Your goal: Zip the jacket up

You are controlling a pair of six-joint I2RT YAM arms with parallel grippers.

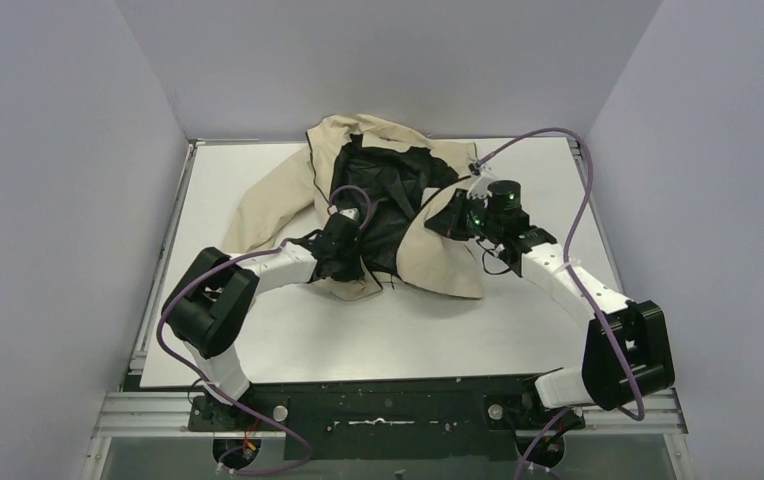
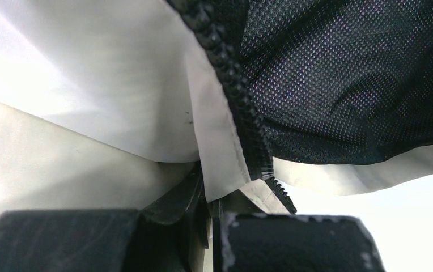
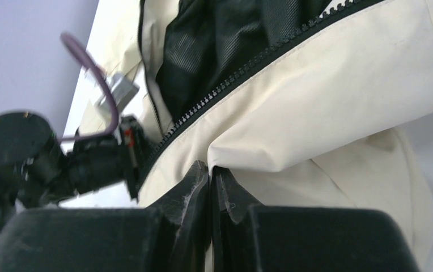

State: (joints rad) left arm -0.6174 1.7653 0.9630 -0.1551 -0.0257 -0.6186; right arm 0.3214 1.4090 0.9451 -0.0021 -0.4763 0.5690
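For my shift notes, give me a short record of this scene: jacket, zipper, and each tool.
jacket: beige, spread open on the table, black lining showing
zipper: undone, halves apart
left tool: shut on the jacket edge by the zipper teeth
right tool: shut on a beige fold of the other front panel

High rear overview looking down, wrist views close, sharing jacket (image 1: 448, 262)

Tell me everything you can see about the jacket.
The jacket is beige fabric with black mesh lining and a dark toothed zipper, unzipped. It lies crumpled and spread open on the white table. The left end effector pinches its edge beside the zipper's end; the right end effector pinches a beige fold.
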